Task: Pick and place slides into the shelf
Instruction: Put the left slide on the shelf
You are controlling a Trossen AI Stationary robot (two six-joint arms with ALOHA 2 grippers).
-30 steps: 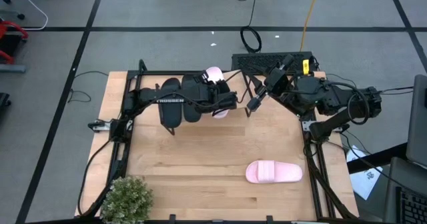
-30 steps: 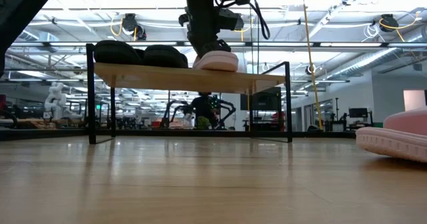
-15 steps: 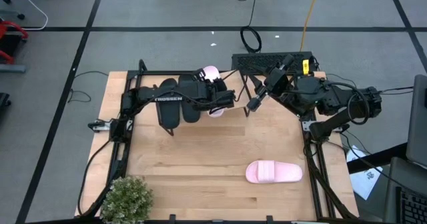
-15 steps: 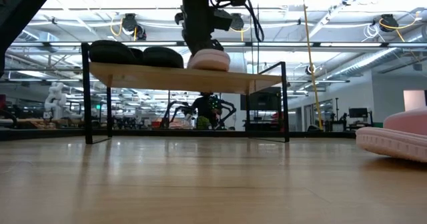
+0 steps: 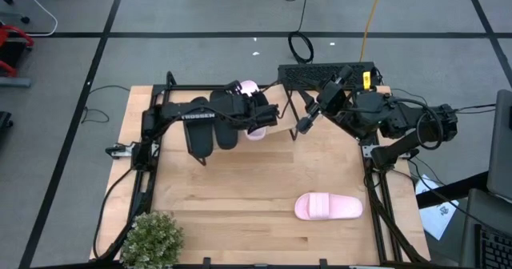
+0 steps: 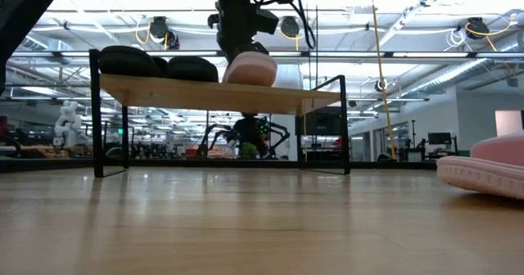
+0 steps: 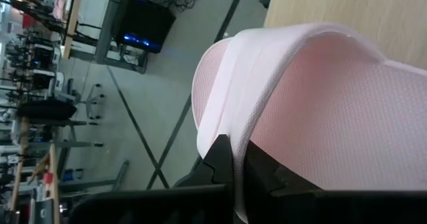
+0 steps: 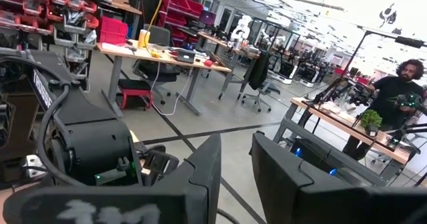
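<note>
The shelf (image 6: 217, 93) has slid further left across the table (image 5: 256, 189), dragged with the left fingers (image 5: 254, 123) clamped on a pink slide (image 6: 248, 69) atop it beside the black pair (image 6: 155, 64). The right fingers (image 5: 303, 126) hover slightly parted, empty. The other pink slide (image 5: 328, 206) lies on the table.

We worked in a robotics lab. Workbenches (image 8: 167, 54), red parts bins (image 8: 40, 11) and ceiling cable trays (image 6: 409, 29) indicated this.
</note>
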